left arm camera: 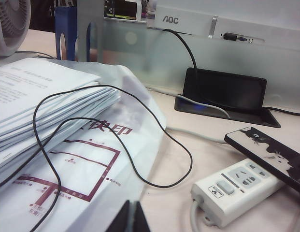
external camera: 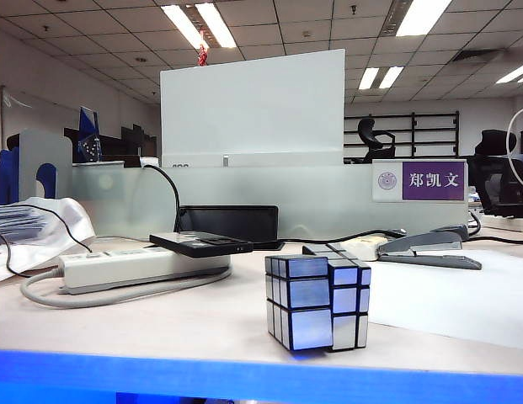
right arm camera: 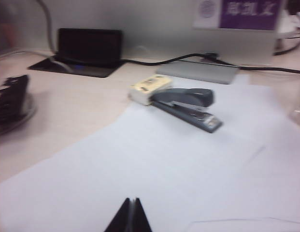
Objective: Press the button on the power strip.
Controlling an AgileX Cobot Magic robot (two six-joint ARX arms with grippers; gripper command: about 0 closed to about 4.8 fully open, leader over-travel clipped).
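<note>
Power strip [left arm camera: 241,189] lay flat near desk's left edge, socket face up, grey button [left arm camera: 225,187] at cable end exposed and unpressed. Flat black device [left arm camera: 268,153] rested across far end, clear of button. Pale cable [external camera: 101,295] looped round front.

Left end effector [left arm camera: 130,217] hovered short of strip, fingers together, holding nothing; closed tip suited poking. Right end effector [right arm camera: 130,216] likewise pinched, empty, above white paper [right arm camera: 154,169] near grey stapler [right arm camera: 188,107], well apart from strip.

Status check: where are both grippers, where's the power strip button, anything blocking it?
Left gripper shut, short of power strip. Right gripper shut, over white paper near stapler. Button exposed; black device overlaps far end.
</note>
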